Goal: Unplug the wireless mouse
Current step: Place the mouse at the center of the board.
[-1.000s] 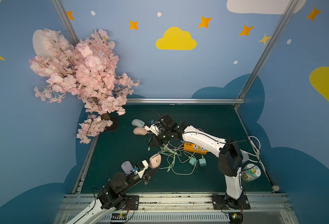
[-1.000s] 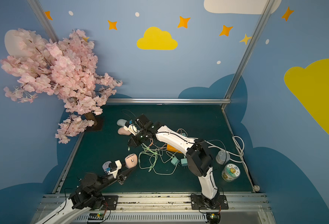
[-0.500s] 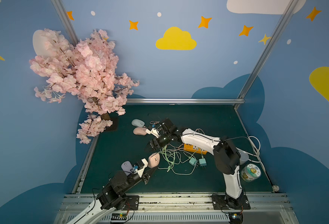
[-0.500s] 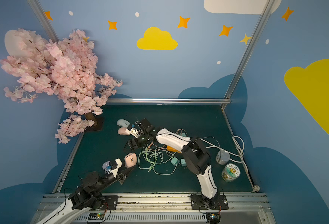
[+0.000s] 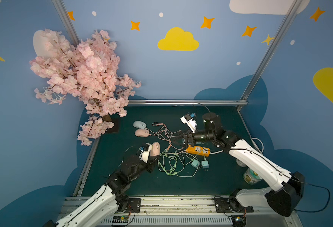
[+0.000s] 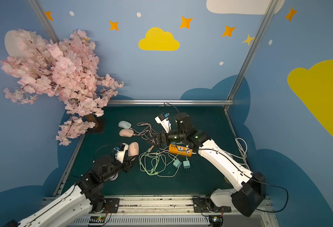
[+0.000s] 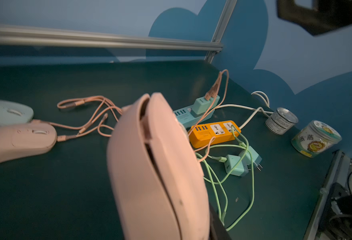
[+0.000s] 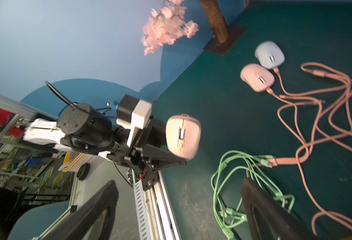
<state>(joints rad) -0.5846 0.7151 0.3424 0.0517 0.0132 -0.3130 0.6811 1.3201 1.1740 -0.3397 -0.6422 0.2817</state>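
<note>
**Top views.** In both top views the left gripper (image 5: 152, 156) is clamped on the pink mouse (image 5: 155, 148). The mouse is raised off the green mat (image 5: 122, 184), near-left of centre, and tipped up on end. The right gripper (image 5: 187, 140) hangs mid-mat, just at the far-left end of the orange power strip (image 5: 198, 150). Its jaw spread is hard to read from here. A second pink mouse (image 5: 142, 133) and a pale blue mouse (image 5: 139, 124) lie side by side at far left. Pink cables (image 5: 163, 131) run from their fronts toward centre. Green cables (image 5: 173, 163) lie in a loose tangle between the pink mouse and two teal chargers (image 5: 200, 163).

**Left wrist.** The pink mouse (image 7: 156, 166) fills the foreground, standing on edge. Beyond it is the orange power strip (image 7: 214, 133), with a teal power strip (image 7: 183, 116) behind it. That strip carries a charger with pink cables plugged in. A tin can (image 7: 281, 120) and a jar (image 7: 314, 138) stand at the right edge.

**Right wrist.** The right gripper's fingers (image 8: 270, 212) are spread wide over the green cables (image 8: 233, 166), with nothing between them. The left gripper (image 8: 171, 151) is seen gripping the pink mouse (image 8: 183, 136). One pink cable plug (image 8: 272, 161) lies loose on the mat beside the green cables, well apart from that mouse.
</note>
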